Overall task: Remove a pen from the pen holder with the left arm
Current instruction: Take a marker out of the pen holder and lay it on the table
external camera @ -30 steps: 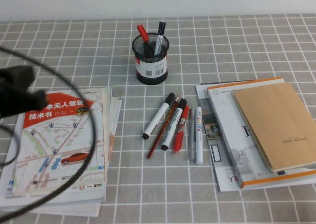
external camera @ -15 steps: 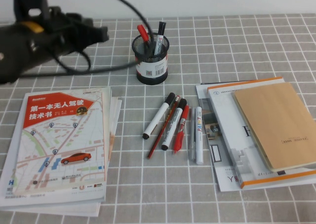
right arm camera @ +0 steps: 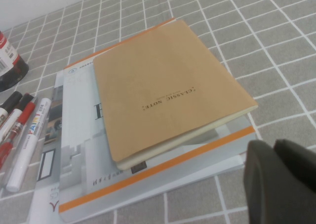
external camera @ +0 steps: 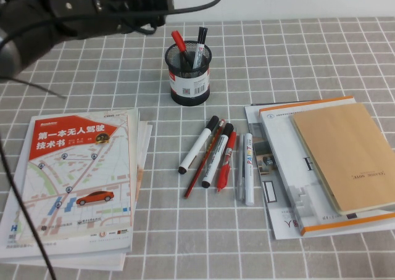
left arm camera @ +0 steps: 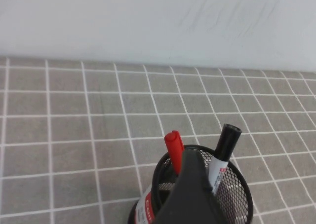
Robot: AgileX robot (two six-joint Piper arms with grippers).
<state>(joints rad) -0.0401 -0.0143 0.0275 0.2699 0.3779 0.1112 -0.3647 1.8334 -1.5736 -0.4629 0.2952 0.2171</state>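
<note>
**Pen holder** [external camera: 187, 76]: black mesh cup w/ red-white label, upright at centre-back of table [external camera: 296, 58].
**Contents:**
- Red pen [external camera: 178, 43]: cap up, long axis steep, leans twd robot's left.
- Black-cap marker [external camera: 200, 41]: white barrel, cap up, near vertical w/ slight lean right.

**Left gripper** [external camera: 162, 2]: in air beyond holder on its left side, apart from pens. Grip state: can't tell.
**Right gripper** [right arm camera: 274, 152]: by corner of notebook stack [right arm camera: 163, 91], fingers [right arm camera: 296, 174] pressed together.

Left arm [external camera: 62, 12] has swung up off the booklet [external camera: 74, 181]! The left gripper [external camera: 159, 2] now hangs at the far side, near the pen holder [external camera: 187, 76].
</note>
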